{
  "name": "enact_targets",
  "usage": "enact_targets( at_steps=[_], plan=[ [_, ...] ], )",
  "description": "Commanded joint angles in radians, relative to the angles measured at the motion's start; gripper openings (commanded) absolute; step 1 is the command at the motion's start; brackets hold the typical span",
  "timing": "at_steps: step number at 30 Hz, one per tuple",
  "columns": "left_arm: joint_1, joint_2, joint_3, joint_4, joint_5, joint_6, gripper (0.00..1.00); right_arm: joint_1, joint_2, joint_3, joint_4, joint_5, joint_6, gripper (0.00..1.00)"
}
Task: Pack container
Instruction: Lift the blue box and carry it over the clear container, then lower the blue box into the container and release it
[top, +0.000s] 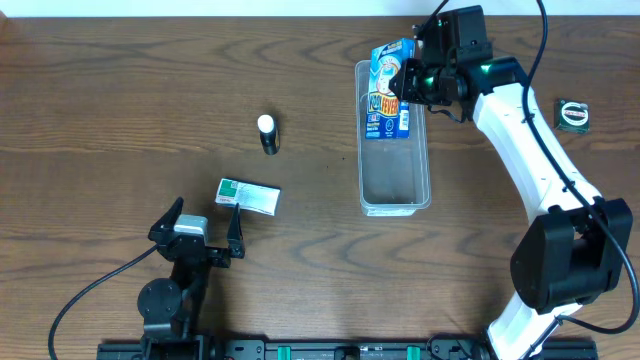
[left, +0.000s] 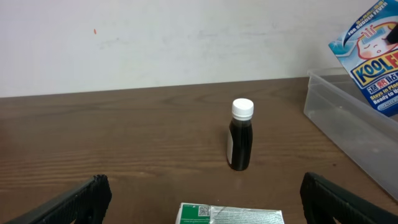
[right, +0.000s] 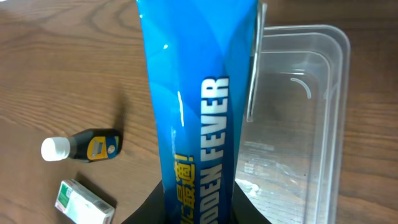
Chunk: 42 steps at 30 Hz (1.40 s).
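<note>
The container (top: 394, 185) is a long clear plastic bin right of the table's middle; it also shows in the right wrist view (right: 311, 143) and the left wrist view (left: 348, 118). My right gripper (top: 412, 80) is shut on a blue fever-patch box (top: 388, 95) and holds it over the bin's far end; in the right wrist view the box (right: 199, 112) fills the middle. My left gripper (top: 205, 225) is open and empty, near the front left, just in front of a green-and-white packet (top: 248, 196).
A small dark bottle with a white cap (top: 268, 134) stands left of the bin, also in the left wrist view (left: 241, 137). The packet shows at the bottom of the left wrist view (left: 230, 214). A small dark square item (top: 574, 115) lies at the far right.
</note>
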Motion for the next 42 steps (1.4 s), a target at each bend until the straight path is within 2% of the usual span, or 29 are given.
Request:
enact_targets(
  at_steps=[1,25,27,28,29,30,37,42],
  plan=[
    [0.007,-0.006,-0.019,-0.032,0.003,0.007,0.98,0.004,0.011,0.023,0.010,-0.032,0.021,0.19],
    [0.007,-0.006,-0.019,-0.032,0.003,0.007,0.98,0.005,0.011,0.022,0.029,-0.058,0.054,0.23],
    [0.007,-0.006,-0.019,-0.032,0.003,0.007,0.98,0.005,0.011,0.022,0.033,-0.060,0.054,0.29],
    [0.007,-0.006,-0.019,-0.032,0.003,0.007,0.98,0.005,0.011,0.022,0.035,-0.058,0.051,0.46],
    [0.007,-0.006,-0.019,-0.032,0.003,0.007,0.98,0.005,0.011,0.022,0.037,-0.055,0.049,0.71],
    [0.007,-0.006,-0.019,-0.032,0.003,0.007,0.98,0.005,0.011,0.022,0.039,-0.054,0.042,0.77],
    [0.007,-0.006,-0.019,-0.032,0.003,0.007,0.98,-0.005,0.011,0.023,0.047,-0.039,0.024,0.77],
    [0.007,-0.006,-0.019,-0.032,0.003,0.007,0.98,-0.014,0.010,0.023,0.050,-0.045,0.024,0.68]
  ],
)
